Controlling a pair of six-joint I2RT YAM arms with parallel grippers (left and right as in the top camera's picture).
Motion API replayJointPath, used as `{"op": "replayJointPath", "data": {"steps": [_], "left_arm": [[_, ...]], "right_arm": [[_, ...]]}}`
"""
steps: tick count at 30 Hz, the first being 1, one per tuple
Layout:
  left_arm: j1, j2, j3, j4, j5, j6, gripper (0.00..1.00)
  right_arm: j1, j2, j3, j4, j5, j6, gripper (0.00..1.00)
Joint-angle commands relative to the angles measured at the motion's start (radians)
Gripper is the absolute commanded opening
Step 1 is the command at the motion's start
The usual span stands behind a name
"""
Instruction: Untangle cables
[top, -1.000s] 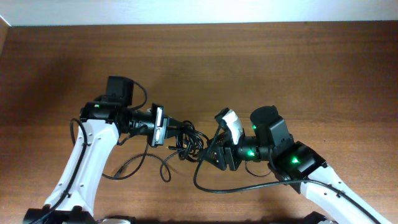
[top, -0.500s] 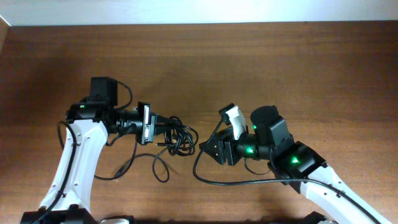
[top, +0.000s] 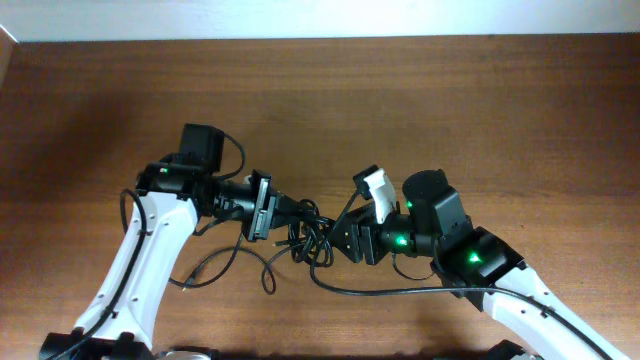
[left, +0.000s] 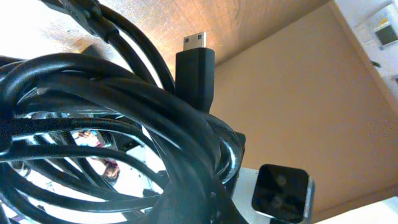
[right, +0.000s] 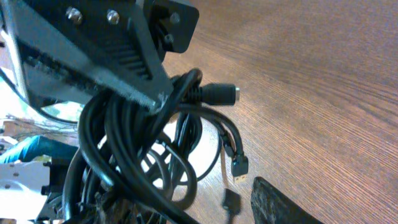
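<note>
A tangle of thin black cables (top: 305, 230) hangs between my two grippers, well above the table. My left gripper (top: 270, 212) is shut on the bundle from the left; its finger shows in the right wrist view (right: 118, 50), pressed on the cables (right: 130, 143). The cables fill the left wrist view (left: 124, 124), where one metal-tipped plug (left: 194, 42) sticks up and my own jaws are hidden. My right gripper (top: 342, 240) sits against the tangle's right side and looks open. One finger (right: 283, 202) shows; the other is hidden. A small USB plug (right: 239, 168) dangles beside it.
Loose cable loops (top: 262, 272) trail on the brown table (top: 450, 120) in front of the left arm. A thicker black cord (top: 375, 292) runs from the camera on the right gripper back to the right arm. A round plug (right: 219, 94) juts from the bundle.
My left gripper pulled the tangle left, away from the right gripper, then carried it back right. The tangle is now against the right gripper. The right arm has barely moved.
</note>
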Motion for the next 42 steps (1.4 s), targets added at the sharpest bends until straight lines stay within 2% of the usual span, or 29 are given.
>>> {"op": "replayJointPath", "data": {"steps": [1,3,5,10,14,19,22,23,25,27,29,34,36,42], "left_arm": [[-0.053,-0.022,0.007,-0.006,0.032,-0.015,0.00],[-0.063,-0.022,0.007,-0.006,0.036,-0.014,0.00],[-0.065,-0.022,0.007,-0.006,0.040,-0.011,0.00],[-0.065,-0.022,0.007,-0.006,0.039,0.010,0.00],[-0.064,-0.022,0.007,-0.005,0.030,0.008,0.00],[-0.060,-0.021,0.007,0.020,0.032,-0.019,0.00],[-0.011,-0.021,0.007,0.019,0.042,-0.019,0.00],[0.004,-0.021,0.007,0.019,0.042,-0.019,0.00],[0.011,-0.021,0.007,0.020,0.029,-0.019,0.00],[0.008,-0.021,0.007,0.019,0.008,-0.018,0.00],[-0.014,-0.022,0.007,0.019,0.005,-0.018,0.00],[-0.031,-0.022,0.007,0.019,0.019,-0.018,0.00],[-0.029,-0.022,0.007,0.020,0.078,-0.018,0.00],[-0.027,-0.021,0.007,0.020,0.045,-0.014,0.00]], "right_arm": [[-0.002,0.012,-0.002,0.003,0.060,0.039,0.56],[-0.002,0.029,-0.002,-0.027,0.112,0.066,0.56],[-0.002,0.042,-0.002,-0.078,0.199,0.092,0.51],[-0.003,0.043,-0.002,-0.057,0.246,0.118,0.51],[-0.003,0.043,-0.002,-0.017,0.118,0.112,0.51],[-0.003,0.043,-0.002,-0.138,0.080,0.107,0.51],[-0.003,0.043,-0.002,-0.146,0.001,0.106,0.51],[-0.003,0.043,-0.002,-0.142,-0.023,0.078,0.55],[-0.003,0.043,-0.002,-0.077,-0.156,0.003,0.57],[-0.002,0.043,-0.002,-0.006,-0.175,0.004,0.57],[-0.002,0.043,-0.002,0.047,-0.150,0.005,0.57],[-0.002,0.043,-0.002,-0.001,-0.002,0.004,0.57],[-0.003,0.043,-0.002,-0.035,0.064,0.004,0.57],[-0.003,0.043,-0.002,-0.038,0.037,0.004,0.57]]}}
